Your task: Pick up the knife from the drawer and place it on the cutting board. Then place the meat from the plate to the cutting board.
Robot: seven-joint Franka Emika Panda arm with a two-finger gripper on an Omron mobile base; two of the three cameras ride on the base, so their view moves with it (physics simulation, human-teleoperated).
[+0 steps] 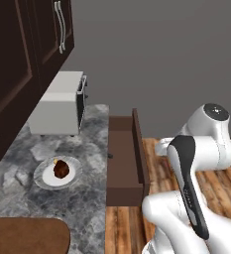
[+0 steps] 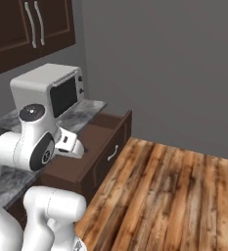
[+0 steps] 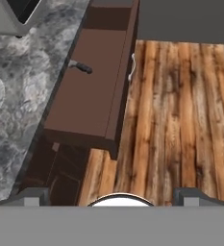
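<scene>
Hovering wide open and empty, the gripper [image 3: 112, 196] looks toward the knife [image 3: 80, 67] at eleven o'clock in the open drawer [image 3: 92, 101], a reach-and-descend likely next.

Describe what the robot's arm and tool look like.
The arm is glossy white with rounded, bulbous links, a dark grey panel along one link and a dark round cap on a joint. The tool ends in two small dark grey, blocky finger tips.

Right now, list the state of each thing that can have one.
drawer: pulled open
knife: lying in the drawer at its counter side
meat: on the plate
cutting board: bare
cabinet doors: closed
hand: fingers apart, empty
</scene>
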